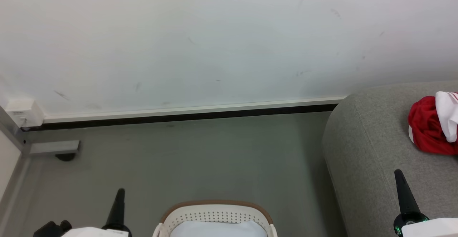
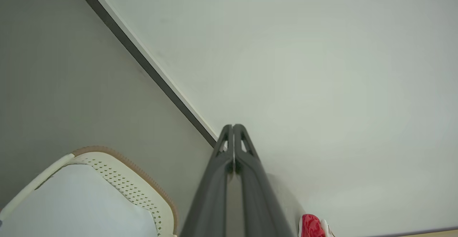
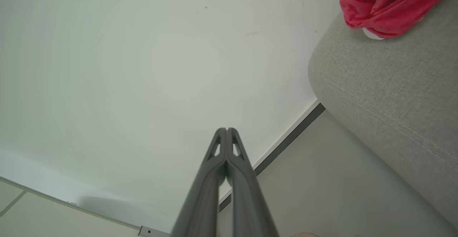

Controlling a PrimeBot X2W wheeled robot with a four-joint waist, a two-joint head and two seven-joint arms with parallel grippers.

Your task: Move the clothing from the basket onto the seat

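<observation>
Clothing (image 1: 427, 131) lies bunched on the seat (image 1: 375, 140), near its rounded end by the wall (image 1: 214, 43). The red bulk is toward the robot's left and the white fold toward its right; crumpled like this, it has no clear long axis. The risk, as I judge it: a nudge from the right hand (image 1: 398, 174), closed and empty nearby, could roll the heap off that end. The basket (image 1: 214, 215) sits low between the hands. Its inside reads pale, so a leftover garment may be missed. The left hand (image 1: 120, 192) is closed too, holding nothing.
</observation>
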